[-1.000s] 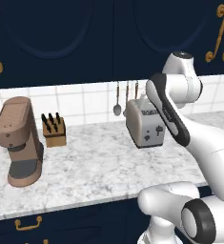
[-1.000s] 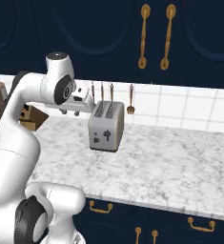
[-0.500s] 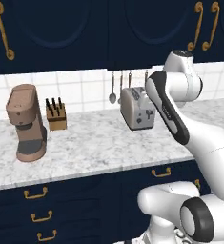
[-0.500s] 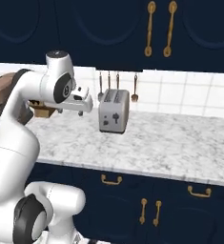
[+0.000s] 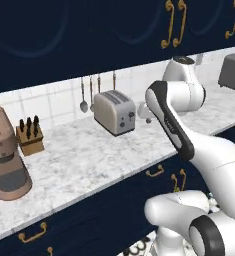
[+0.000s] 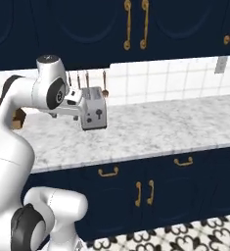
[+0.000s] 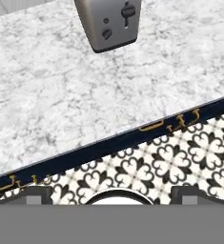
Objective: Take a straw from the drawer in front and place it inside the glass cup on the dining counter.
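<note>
- Step in hand, as judged: the search and approach stage; nothing is being carried, and no drawer is standing open along the navy cabinet front under the marble surface.
- The claw is hanging above the front edge of that surface, looking down over it onto the patterned floor; its two dark fingertips are sitting wide apart at the bottom of the hand view, so it is reading as spread, with nothing between them.
- The task's things: the straw, the glass cup and the dining counter are not locatable from these pictures; which brass-handled front is the wanted drawer cannot be told.
- On the surface: a toaster near the back wall, a knife block and a coffee machine toward the left end, utensils hanging on the tiles.
- Next move, as judged: the drawer needs identifying first; then the claw needs lowering to its handle for a pull.
- Hard to make out: the claw itself in both base views, being masked by the arm and overlapping the toaster; a grey appliance is being cut off at the right edge.
</note>
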Controlling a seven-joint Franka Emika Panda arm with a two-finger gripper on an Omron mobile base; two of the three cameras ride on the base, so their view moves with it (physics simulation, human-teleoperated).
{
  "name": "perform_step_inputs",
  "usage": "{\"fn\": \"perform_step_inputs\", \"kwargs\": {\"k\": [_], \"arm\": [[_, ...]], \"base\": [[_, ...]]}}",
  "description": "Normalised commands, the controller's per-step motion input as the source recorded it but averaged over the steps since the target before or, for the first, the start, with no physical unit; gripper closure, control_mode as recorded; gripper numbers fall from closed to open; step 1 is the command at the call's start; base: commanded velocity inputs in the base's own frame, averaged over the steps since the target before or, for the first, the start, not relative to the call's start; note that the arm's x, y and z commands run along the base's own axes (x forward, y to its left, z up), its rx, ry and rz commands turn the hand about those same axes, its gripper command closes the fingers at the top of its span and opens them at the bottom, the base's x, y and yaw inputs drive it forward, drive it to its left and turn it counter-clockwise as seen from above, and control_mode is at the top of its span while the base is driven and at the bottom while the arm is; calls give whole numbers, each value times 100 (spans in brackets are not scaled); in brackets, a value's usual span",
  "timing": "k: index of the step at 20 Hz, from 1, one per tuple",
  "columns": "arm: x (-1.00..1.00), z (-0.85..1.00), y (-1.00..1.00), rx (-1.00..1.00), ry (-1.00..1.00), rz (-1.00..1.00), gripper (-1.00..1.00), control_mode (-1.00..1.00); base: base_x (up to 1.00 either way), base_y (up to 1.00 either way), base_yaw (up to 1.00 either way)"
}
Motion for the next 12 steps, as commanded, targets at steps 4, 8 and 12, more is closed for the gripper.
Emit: {"fn": "perform_step_inputs", "kwargs": {"k": [4, 8, 12], "arm": [[0, 0, 0, 0, 0, 0, -100, 100], [0, 0, 0, 0, 0, 0, -100, 100], [0, 0, 0, 0, 0, 0, -100, 100]], "base": [[2, 58, -63], [0, 67, -59], [1, 70, -55]]}}
